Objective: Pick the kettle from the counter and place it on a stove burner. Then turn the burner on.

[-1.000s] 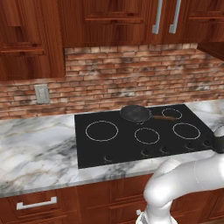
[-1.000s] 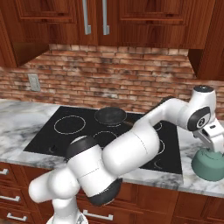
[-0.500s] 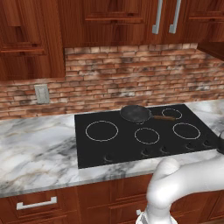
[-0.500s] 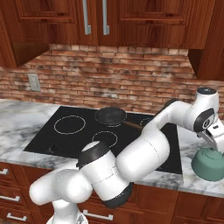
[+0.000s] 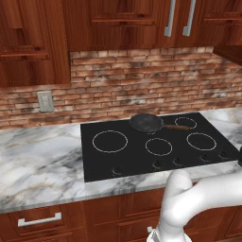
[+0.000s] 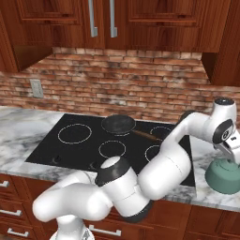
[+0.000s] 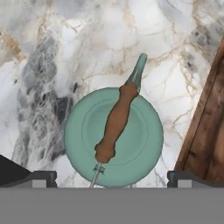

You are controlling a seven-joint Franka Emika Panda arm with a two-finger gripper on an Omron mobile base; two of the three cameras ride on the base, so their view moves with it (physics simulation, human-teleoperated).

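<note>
The teal-green kettle (image 6: 224, 177) stands on the marble counter (image 6: 202, 151) to the right of the black cooktop. My gripper (image 6: 232, 156) hangs just above it, pointing down. From the hand camera I look straight down on the kettle (image 7: 83, 135), with its brown handle (image 7: 116, 122) across the lid and its spout (image 7: 138, 70) pointing away. My gripper (image 7: 113, 178) is open, its fingertips (image 7: 41, 177) spread wider than the kettle's handle and touching nothing. The largest burner ring (image 5: 110, 141) (image 6: 75, 133) lies at the cooktop's left.
A dark frying pan (image 5: 146, 122) (image 6: 118, 124) with a brown handle sits on a rear burner. Control knobs (image 5: 178, 162) line the cooktop's front edge. The counter's edge and wooden cabinet front (image 7: 205, 131) lie just beyond the kettle.
The hand has moved slightly right and down toward the kettle, and the arm's elbow has swung lower. The kettle and pan have not moved.
</note>
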